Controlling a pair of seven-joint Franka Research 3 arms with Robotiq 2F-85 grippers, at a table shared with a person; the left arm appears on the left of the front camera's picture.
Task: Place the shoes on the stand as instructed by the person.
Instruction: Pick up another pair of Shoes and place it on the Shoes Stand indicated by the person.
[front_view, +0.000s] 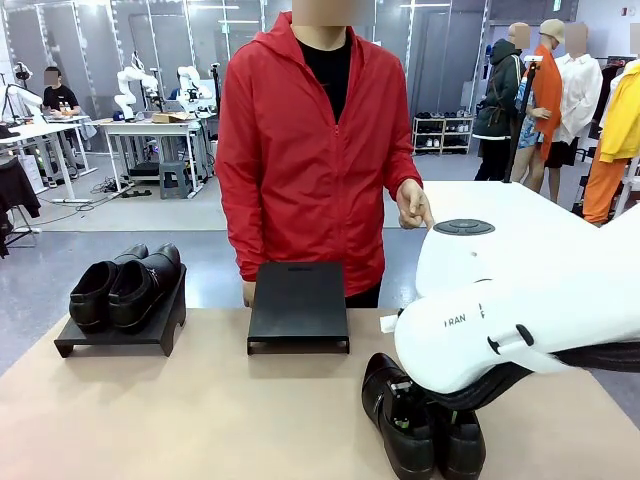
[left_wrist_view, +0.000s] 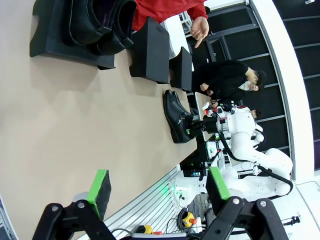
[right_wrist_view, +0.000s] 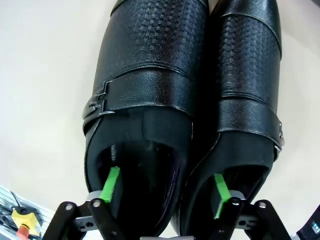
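Tabletop holds loose shoes, right gripper closing with its fingers inside them, bare stand beyond.

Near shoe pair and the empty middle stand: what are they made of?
Shoes: black leather by the look, embossed weave on the vamp, pebbled strap, slight sheen; silver buckle looks metal. Stand: matte black, no glare; plastic or painted board, cannot tell.

left gripper spread wide over tan table, shoe pair on stand, person's hand pointing
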